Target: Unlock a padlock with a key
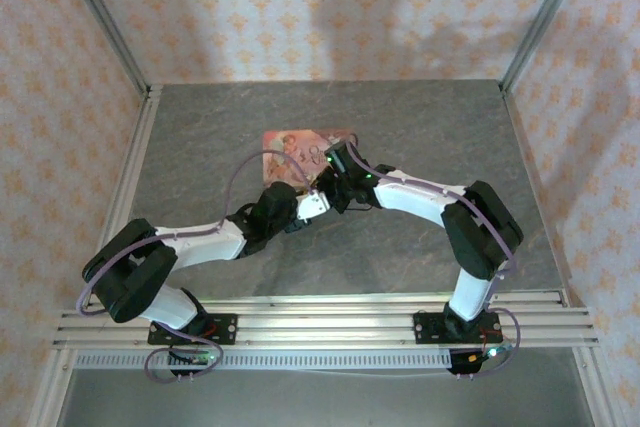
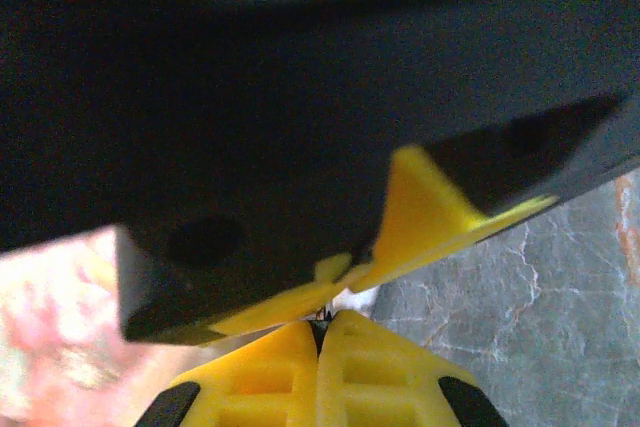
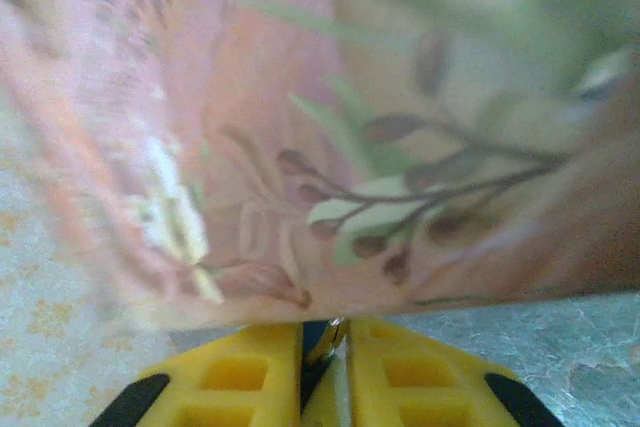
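Both grippers meet just in front of the pink tin (image 1: pixel 298 147). In the right wrist view a thin bright metal piece shows between the yellow fingertips of my right gripper (image 3: pixel 338 329). These jaws stand only slightly apart. My left gripper (image 2: pixel 322 319) is shut, its tips right under a yellow finger (image 2: pixel 425 209) of the right gripper. A tiny metal sliver shows at the left tips; whether it is the key I cannot tell. From above, the left gripper (image 1: pixel 320 199) and right gripper (image 1: pixel 331 185) touch.
The pink picture-printed tin (image 3: pixel 400 147) stands right ahead of the right gripper, very close. Grey stone-patterned table (image 2: pixel 540 287) lies to the right of the left gripper. Aluminium frame posts (image 1: pixel 150 107) and patterned walls bound the table on three sides.
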